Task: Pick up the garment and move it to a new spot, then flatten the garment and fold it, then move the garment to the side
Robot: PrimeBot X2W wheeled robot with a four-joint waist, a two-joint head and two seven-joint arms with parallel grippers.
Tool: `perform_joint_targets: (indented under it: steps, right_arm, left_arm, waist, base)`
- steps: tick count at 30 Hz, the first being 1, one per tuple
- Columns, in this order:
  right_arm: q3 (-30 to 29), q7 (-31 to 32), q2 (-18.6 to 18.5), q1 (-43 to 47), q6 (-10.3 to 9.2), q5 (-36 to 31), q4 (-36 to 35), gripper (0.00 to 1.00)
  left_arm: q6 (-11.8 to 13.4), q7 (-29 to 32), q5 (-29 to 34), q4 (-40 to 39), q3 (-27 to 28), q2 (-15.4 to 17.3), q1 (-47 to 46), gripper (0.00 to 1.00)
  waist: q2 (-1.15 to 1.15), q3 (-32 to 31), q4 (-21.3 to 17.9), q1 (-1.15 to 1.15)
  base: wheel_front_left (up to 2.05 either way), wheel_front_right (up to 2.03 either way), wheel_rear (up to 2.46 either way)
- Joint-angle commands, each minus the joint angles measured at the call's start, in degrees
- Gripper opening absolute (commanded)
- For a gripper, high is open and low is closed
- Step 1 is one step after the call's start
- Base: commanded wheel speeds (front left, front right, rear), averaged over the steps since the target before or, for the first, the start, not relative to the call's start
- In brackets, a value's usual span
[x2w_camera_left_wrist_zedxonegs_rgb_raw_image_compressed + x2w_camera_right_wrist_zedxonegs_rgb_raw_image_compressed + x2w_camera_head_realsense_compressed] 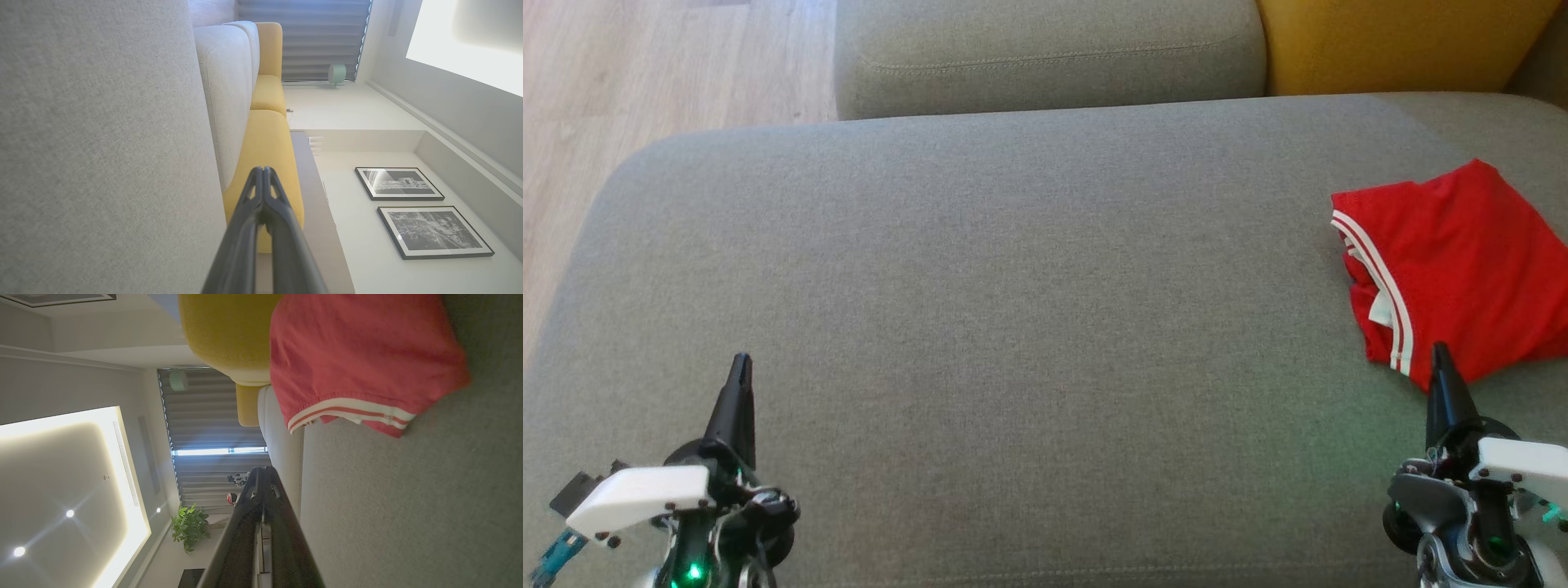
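Note:
The garment [1462, 261] is a red piece with white stripes along its hem, folded into a compact bundle at the right edge of the grey sofa seat [1013, 310]. In the right wrist view the garment [359, 359] lies just ahead of the fingers. My right gripper [1439, 353] is shut and empty, its tip at the garment's near edge; whether it touches the cloth I cannot tell. My left gripper [742, 361] is shut and empty, low over the seat's front left. In the wrist views the left gripper [263, 169] and the right gripper [262, 468] show their jaws pressed together.
A grey back cushion [1045, 57] and a yellow cushion [1396, 41] stand behind the seat. Wooden floor [621, 98] lies beyond the seat's left edge. Framed pictures [433, 232] hang on a wall in the left wrist view.

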Motion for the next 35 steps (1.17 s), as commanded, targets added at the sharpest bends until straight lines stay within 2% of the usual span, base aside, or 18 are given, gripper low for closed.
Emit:
perform_joint_targets:
  steps: [1, 35]
  right_arm:
    - [1.10, 0.46, -1.05, -2.74, 0.20, 0.32, -1.69, 0.00]
    - [0.50, 0.94, -0.63, -2.79, 0.20, -0.18, -1.66, 0.00]
  left_arm:
    - [-0.43, 0.26, -0.08, -1.52, 2.42, 0.39, -3.18, 0.00]
    - [-0.43, 0.57, 0.24, -1.51, 2.81, 0.12, -3.21, 0.00]
  waist:
    - [0.00, 0.00, 0.00, 0.00]
    - [0.00, 0.00, 0.00, 0.00]
  base:
    - [0.00, 0.00, 0.00]
    - [0.00, 0.00, 0.00]
